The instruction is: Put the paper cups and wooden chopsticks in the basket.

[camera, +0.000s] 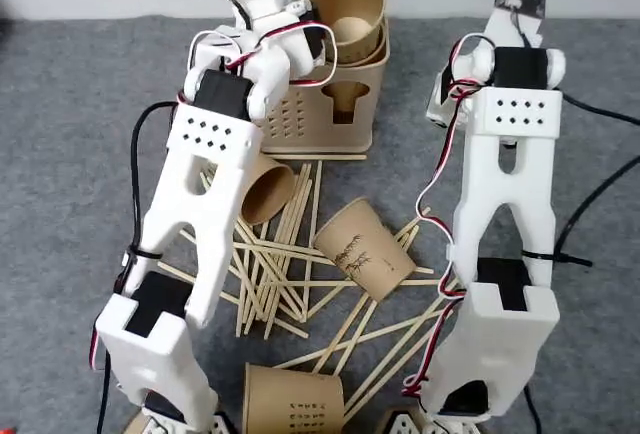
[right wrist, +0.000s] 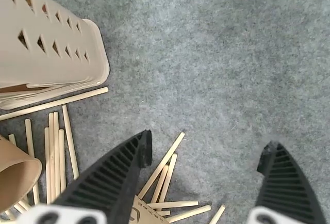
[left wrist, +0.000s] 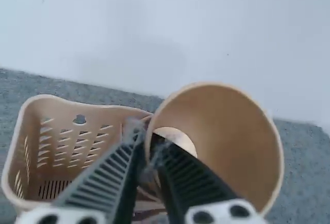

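Pinching the thin rim of a cup [left wrist: 227, 131], probably light and easily crushed, the left gripper [left wrist: 147, 142] is holding it just above the basket [left wrist: 31, 131]; the right gripper [right wrist: 206, 144] is hanging spread over chopsticks [right wrist: 55, 146].

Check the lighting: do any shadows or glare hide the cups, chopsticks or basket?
High view: soft even light, no glare on the basket, wooden chopsticks plainly lit. Left wrist view: a faint shadow on the wall behind the paper cup held by the left gripper. Right wrist view: slight shadow under the basket's edge, nothing hidden.
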Controlling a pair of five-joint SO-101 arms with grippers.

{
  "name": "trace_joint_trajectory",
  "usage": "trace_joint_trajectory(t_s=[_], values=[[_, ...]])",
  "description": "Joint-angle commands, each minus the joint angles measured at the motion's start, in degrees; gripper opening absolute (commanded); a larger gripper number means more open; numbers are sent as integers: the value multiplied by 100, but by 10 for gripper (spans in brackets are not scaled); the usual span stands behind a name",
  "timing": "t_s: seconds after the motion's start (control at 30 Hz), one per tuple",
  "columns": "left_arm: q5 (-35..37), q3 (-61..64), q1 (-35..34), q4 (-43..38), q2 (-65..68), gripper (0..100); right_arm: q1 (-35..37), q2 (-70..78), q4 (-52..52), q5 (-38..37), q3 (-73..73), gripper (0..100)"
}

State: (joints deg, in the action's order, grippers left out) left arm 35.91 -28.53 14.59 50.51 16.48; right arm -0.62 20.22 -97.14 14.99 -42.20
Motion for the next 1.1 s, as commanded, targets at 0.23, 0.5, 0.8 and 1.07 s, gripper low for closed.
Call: trace_joint_trajectory(t_s=[0.23,0.5,0.8,1.07], values=[[-457,-268,97,607,-105,333,-13,-365,-57,-26,-299,329],[844,-1701,-176,-35,-132,334,-22,-365,-57,-26,-299,329],[-2127,-3433,-1407,4589,-105,336,4,-374,-57,-26,-299,329],[-4967,-2677,-1741,5020,-141,337,101,-391,-57,-26,-299,329]])
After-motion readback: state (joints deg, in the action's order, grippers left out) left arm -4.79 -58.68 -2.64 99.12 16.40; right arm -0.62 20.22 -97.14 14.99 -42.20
